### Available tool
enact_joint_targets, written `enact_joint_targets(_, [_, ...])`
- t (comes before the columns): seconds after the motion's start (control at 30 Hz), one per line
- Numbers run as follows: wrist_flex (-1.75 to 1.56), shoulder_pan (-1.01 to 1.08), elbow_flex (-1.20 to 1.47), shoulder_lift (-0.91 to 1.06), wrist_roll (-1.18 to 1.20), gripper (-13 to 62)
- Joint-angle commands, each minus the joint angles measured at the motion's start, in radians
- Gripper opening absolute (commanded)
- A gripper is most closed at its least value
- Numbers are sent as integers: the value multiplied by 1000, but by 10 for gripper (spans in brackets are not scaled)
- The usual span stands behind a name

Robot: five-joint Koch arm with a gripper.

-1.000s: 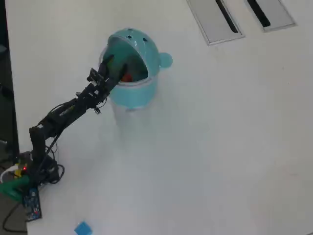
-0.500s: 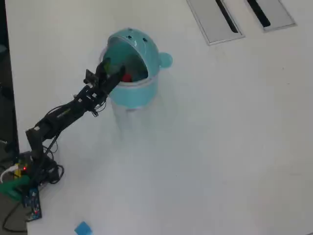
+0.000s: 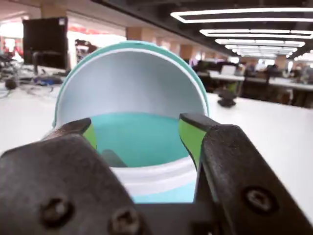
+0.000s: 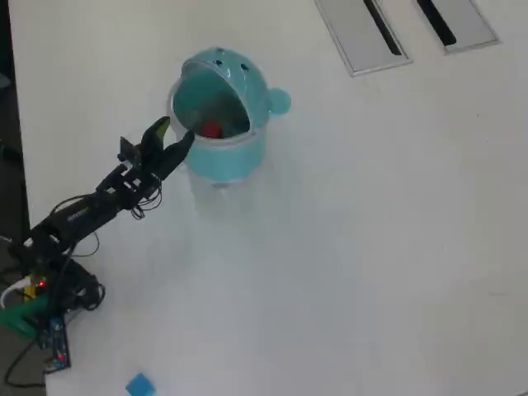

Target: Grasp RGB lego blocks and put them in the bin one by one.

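The teal bin (image 4: 247,91) stands at the upper middle of the white table, its domed hood tipped back. A red lego block (image 4: 211,129) lies inside it. A blue lego block (image 4: 140,384) rests on the table at the bottom left, far from the arm. No green block shows in either view. My gripper (image 4: 175,134) hovers just left of the bin's rim, open and empty. In the wrist view the gripper (image 3: 139,133) faces the bin (image 3: 132,83), whose mouth shows between the green fingertips (image 3: 190,137).
Two grey slotted panels (image 4: 363,33) (image 4: 458,21) lie at the table's far right top. The arm's base and cables (image 4: 49,289) sit by the table's left edge. White tabletop stretches right of and below the bin.
The gripper has pulled back out of the bin's mouth, down and to the left in the overhead view. It now hangs open outside the rim. The red block stays inside.
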Motion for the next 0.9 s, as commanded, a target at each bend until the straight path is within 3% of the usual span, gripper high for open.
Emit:
enact_joint_targets(0.0, [-84, 11, -9, 78, -25, 316])
enact_joint_targets(0.23, [-83, 48, 80, 192, -20, 316])
enact_joint_targets(0.87, [-97, 221, 147, 259, 150, 330])
